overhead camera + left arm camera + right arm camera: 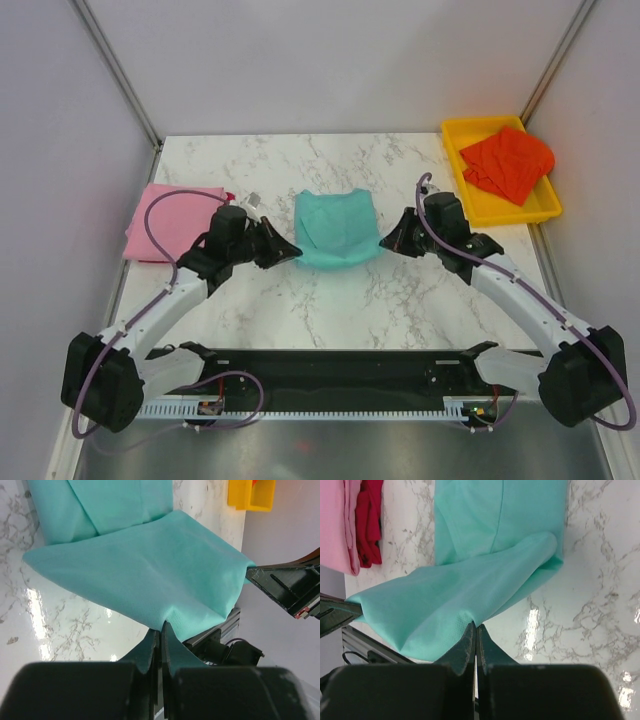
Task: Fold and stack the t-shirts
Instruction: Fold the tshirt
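**Two arms pinch teal shirt's near edge at mid-table**

The teal t-shirt [338, 228] lies at the centre of the marble table [330, 300], partly folded. The left gripper [292, 250] and right gripper [385, 243] meet it at its two near corners. From overhead both pincers are too dark and small to show whether they are open or closed.

The wrist cameras settle it. Each shows its own fingers pressed together on a tuck of teal cloth, with the near edge raised off the marble and stretched between the arms. Each also catches the other gripper's tip at the far corner of that edge.

Overhead, the pink t-shirt [170, 220] lies flat at the table's left side. The orange-red t-shirt [507, 163] sits crumpled in the yellow tray [455, 135] at the far right corner. Only the right wrist view clearly shows the crimson t-shirt [370, 520], bunched just beside the pink one.
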Motion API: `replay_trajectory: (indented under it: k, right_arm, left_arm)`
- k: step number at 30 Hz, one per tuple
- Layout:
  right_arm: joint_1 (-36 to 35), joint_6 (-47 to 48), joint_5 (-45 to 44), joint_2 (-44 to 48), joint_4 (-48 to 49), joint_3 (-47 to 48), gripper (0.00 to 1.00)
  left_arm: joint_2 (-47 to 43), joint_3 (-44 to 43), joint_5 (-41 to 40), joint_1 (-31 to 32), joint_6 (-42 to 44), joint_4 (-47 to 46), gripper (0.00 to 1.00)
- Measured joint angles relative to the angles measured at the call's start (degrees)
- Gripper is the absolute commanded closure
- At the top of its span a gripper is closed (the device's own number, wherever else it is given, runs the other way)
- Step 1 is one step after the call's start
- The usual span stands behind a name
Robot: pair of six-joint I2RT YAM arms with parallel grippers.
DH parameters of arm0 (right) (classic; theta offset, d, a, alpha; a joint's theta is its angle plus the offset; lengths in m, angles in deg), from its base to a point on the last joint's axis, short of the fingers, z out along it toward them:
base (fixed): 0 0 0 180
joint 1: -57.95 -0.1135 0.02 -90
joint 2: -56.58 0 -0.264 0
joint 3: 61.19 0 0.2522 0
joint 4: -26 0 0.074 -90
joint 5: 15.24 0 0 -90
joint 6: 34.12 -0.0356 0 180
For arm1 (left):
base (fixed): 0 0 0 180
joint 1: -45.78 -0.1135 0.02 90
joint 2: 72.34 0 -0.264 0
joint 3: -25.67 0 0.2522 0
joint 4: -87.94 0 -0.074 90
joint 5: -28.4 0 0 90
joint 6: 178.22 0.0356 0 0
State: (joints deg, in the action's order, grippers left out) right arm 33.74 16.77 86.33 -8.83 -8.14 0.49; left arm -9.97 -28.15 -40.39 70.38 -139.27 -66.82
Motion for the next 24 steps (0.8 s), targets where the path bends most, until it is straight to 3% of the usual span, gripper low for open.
replay_trajectory:
  k: [21,24]
  right_arm:
    - [6.10,4.57,-2.80,-31.01,-0.96,29.11,1.00]
    - [8.04,4.59,-2.82,-37.53,-0.55,34.05,0.95]
  left_arm:
    - [36.20,-26.93,7.65,-9.55,2.78,2.19,0.98]
    - [43.04,-33.44,9.53,-10.45,2.78,2.56,0.88]
